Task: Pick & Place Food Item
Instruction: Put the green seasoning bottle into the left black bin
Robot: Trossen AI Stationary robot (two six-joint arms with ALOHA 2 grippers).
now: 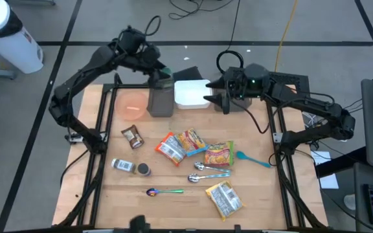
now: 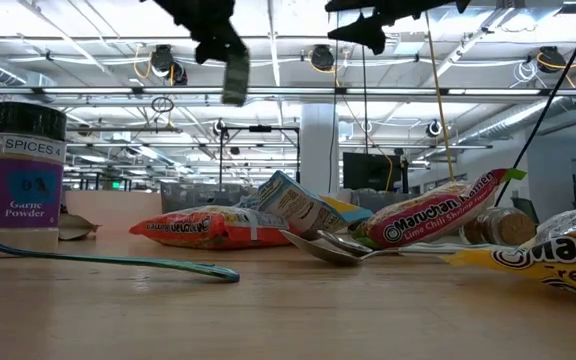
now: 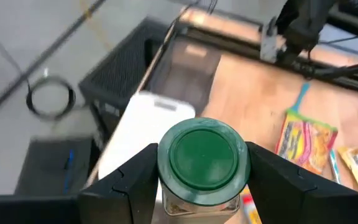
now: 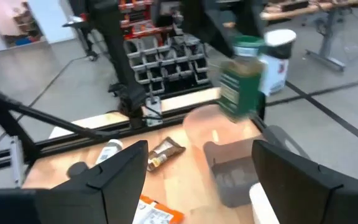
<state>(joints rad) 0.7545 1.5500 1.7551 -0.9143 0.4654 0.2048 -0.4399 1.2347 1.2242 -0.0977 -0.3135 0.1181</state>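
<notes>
My left gripper (image 3: 204,180) is shut on a spice jar with a green lid (image 3: 202,160), held high over the grey bin (image 1: 162,100) at the table's far side. The jar also shows in the right wrist view (image 4: 241,78) and in the low view (image 2: 235,75). A pink plate (image 1: 133,105) lies left of the bin and a white container (image 1: 192,92) right of it. My right gripper (image 1: 224,98) is open and empty, in the air beside the white container; its fingers show spread in its wrist view (image 4: 197,180). My left gripper pinches the jar between its two fingers (image 3: 129,183), on the jar's opposite sides just below the green lid (image 3: 166,190). The fingers come in at a slant, pointing partly down. The jar hangs lifted clear of everything, lid up and slightly tilted, above the grey bin.
On the table's middle and near part lie several noodle and snack packets (image 1: 217,153), spoons (image 1: 206,167), a teal spoon (image 1: 254,159), a small brown packet (image 1: 133,136), a garlic powder jar (image 2: 26,175) and a dark-lidded jar (image 1: 144,169). Frame rails run along both sides.
</notes>
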